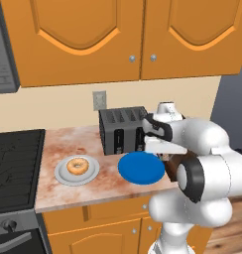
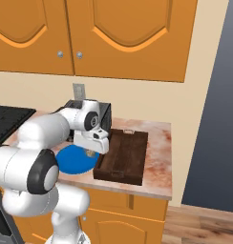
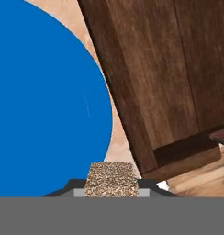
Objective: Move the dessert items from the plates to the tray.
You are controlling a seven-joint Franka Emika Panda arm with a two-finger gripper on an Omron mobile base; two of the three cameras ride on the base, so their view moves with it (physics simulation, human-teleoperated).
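The small tan cube pastry sits between my two fingertips, so my gripper is shut on it. It hangs over the strip of counter between the blue plate and the dark wooden tray. From the right base view, the gripper is low beside the tray's left edge and over the right rim of the blue plate. The glazed ring donut lies on the grey-white plate, left of the blue plate.
A black-and-grey toaster stands at the back, just behind the blue plate. The stove borders the counter on the left. The counter ends shortly right of the tray, at its right edge. Orange cabinets hang overhead.
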